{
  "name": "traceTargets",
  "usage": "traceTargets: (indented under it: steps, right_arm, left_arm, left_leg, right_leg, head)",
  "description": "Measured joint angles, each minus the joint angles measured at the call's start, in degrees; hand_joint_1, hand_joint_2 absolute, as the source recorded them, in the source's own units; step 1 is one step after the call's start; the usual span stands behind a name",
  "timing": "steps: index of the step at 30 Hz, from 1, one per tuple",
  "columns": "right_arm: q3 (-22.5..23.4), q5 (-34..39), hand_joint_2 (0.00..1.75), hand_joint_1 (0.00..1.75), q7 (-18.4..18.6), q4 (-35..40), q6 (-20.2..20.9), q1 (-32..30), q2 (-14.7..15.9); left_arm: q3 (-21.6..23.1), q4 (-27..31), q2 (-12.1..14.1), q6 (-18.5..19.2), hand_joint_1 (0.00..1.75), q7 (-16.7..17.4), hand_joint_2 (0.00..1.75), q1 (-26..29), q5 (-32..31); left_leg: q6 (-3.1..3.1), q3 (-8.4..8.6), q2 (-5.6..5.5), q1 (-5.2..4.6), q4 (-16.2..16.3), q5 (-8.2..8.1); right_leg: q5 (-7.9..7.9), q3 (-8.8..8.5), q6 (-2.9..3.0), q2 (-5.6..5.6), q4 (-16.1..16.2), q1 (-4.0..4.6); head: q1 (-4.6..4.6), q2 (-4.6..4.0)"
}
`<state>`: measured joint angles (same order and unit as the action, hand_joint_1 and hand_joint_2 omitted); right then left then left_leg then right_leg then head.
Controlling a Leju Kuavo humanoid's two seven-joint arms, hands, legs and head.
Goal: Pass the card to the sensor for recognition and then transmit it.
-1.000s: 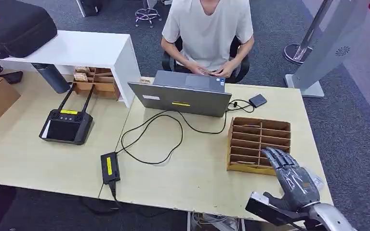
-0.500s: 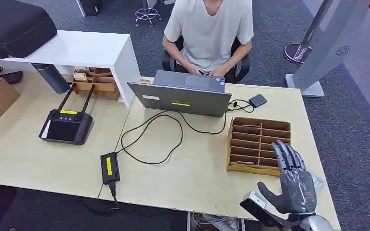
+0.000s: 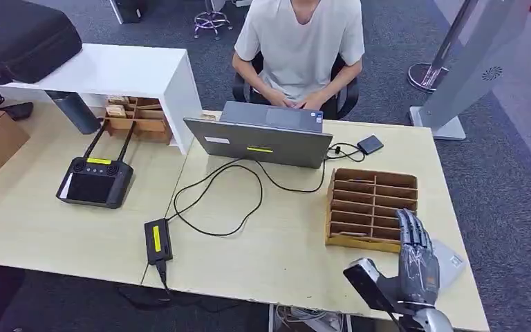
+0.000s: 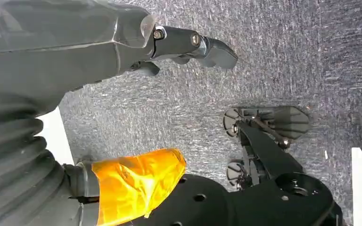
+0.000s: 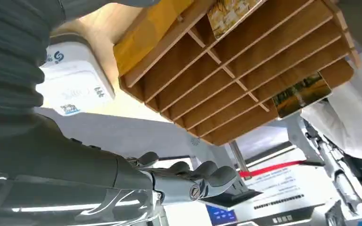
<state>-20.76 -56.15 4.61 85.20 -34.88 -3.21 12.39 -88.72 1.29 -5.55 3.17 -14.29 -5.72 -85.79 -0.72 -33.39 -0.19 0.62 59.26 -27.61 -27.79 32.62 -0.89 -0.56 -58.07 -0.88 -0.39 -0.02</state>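
Observation:
A wooden card rack [image 3: 369, 205] with several slots stands on the right half of the table. In the right wrist view the rack [image 5: 226, 80] holds a picture card [image 5: 230, 10] in one slot and another card [image 5: 301, 92] in a slot toward the other end. A white sensor box [image 3: 451, 259] lies at the rack's near right corner, also in the right wrist view [image 5: 73, 80]. My right hand [image 3: 415, 257] hovers edge-on between rack and sensor, fingers [image 5: 202, 176] straight, holding nothing. My left hand [image 4: 122, 94] hangs over grey carpet, fingers apart and empty.
A person sits across the table at an open laptop [image 3: 263, 138]. Black cables [image 3: 214, 200] run to a power brick [image 3: 157, 240] near the front edge. A black controller [image 3: 95, 181] lies on the left table. A small black device [image 3: 369, 144] lies behind the rack.
My right hand has turned edge-on. The person's hands went from holding a small object to the laptop.

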Motion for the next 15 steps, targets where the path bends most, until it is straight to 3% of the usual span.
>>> traceTargets:
  steps: [7,15]
  right_arm:
    - [0.3,1.3,1.75,0.0,-1.1,-6.3,1.8,3.8,-3.1]
    - [0.2,1.6,1.75,0.0,-1.5,-9.9,2.3,6.6,-4.5]
  left_arm:
    - [0.4,0.0,0.0,-0.1,0.0,0.9,1.75,-0.7,-0.1]
    - [1.5,0.0,0.0,-0.1,0.0,1.4,1.75,-1.1,-0.1]
  left_leg:
    - [-0.01,0.02,0.08,0.0,0.0,0.0]
    - [-0.01,0.0,0.06,0.0,0.0,0.01]
  right_leg:
    - [0.0,0.01,0.0,0.06,0.0,0.0]
    - [0.0,0.01,0.0,0.04,0.0,0.0]
  head:
    - [-0.02,0.0]
    - [0.0,0.0]
